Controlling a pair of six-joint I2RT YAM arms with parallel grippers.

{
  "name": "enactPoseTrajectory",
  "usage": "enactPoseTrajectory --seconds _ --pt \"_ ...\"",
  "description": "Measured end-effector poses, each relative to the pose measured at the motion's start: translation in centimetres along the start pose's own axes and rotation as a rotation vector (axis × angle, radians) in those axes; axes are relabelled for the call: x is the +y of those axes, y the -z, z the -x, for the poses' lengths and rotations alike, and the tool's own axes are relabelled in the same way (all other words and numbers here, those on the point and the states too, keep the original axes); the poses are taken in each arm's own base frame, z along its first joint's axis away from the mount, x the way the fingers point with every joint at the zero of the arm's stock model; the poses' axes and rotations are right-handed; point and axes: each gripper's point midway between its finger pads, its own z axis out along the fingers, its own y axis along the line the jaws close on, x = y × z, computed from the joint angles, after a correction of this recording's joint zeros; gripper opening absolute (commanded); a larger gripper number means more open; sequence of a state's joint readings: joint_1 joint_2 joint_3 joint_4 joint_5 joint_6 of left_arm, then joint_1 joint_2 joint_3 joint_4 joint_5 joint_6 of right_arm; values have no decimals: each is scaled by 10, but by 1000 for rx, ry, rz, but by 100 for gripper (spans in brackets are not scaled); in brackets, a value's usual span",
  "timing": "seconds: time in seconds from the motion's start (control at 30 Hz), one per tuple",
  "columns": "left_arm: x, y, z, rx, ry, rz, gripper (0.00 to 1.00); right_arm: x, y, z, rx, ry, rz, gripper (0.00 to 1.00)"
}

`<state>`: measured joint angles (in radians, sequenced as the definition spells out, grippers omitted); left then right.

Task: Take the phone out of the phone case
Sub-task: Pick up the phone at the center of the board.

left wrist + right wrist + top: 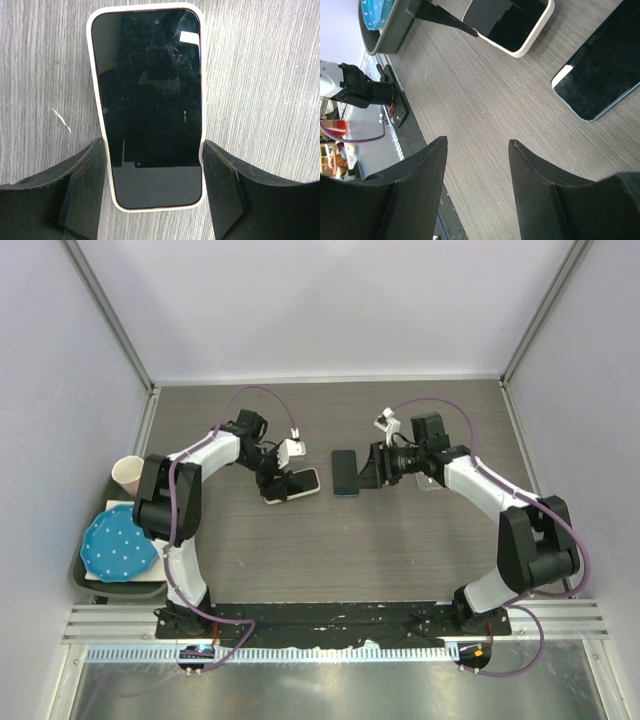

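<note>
Phone case | left end effector clamped on it; right end effector apart

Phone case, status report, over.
Left end effector clamped on white case, phone inside. Right end effector open, empty. Second dark phone lies apart, nothing blocking.

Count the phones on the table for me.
2. One phone in a white case, held in the left gripper; a bare dark phone lies by the right gripper.

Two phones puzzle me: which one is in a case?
The left phone, between the left arm's fingers: a cream rim frames it. The right phone has none.
</note>
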<state>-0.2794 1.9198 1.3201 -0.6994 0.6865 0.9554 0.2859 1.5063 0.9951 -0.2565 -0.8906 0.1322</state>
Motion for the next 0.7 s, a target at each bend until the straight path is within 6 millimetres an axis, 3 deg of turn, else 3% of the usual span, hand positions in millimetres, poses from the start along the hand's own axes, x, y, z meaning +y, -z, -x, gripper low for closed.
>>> enactPoseTrajectory --seconds 0.27,0.43,0.7 --pt "-11 -12 -13 -19 -20 -9 0 0 -23 -20 77 -29 14 58" --pt "-23 -6 -12 -45 -37 -6 0 5 -32 -24 92 -28 33 57" --pt "-44 4 -8 -76 -81 -9 0 -1 -57 -49 176 -85 48 58"
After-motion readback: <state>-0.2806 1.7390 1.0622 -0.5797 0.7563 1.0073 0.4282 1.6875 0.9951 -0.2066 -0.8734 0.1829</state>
